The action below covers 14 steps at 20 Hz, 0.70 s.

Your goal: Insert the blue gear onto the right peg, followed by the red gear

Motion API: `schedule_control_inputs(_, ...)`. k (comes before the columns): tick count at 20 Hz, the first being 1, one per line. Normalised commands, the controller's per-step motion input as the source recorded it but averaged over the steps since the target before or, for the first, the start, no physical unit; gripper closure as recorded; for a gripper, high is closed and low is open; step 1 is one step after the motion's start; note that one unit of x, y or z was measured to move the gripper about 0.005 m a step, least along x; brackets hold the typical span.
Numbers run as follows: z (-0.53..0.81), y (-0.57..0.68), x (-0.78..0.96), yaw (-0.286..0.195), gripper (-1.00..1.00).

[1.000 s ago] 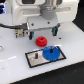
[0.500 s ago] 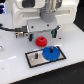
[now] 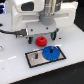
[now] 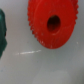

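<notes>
White arm (image 3: 35, 12), grey tool (image 3: 44, 31)

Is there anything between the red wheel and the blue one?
No. In the exterior view the red gear and the blue gear sit close together, with only a thin bare strip of plate edge and table between.

Both views low-res, soft. Exterior: even bright light, table (image 3: 15, 70) near blown out, faint shadows under the arm. Wrist: red gear (image 4: 52, 22) blurred at the teeth, glare streak on the surface beside it.
</notes>
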Motion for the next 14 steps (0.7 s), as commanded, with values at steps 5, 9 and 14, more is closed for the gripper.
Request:
schedule_control_inputs(5, -0.18, -0.02, -0.08, 0.0, -1.0)
schedule_control_inputs(9, -0.15, 0.02, -0.13, 0.0, 1.0)
schedule_control_inputs(14, -0.12, 0.01, -0.08, 0.0, 1.0)
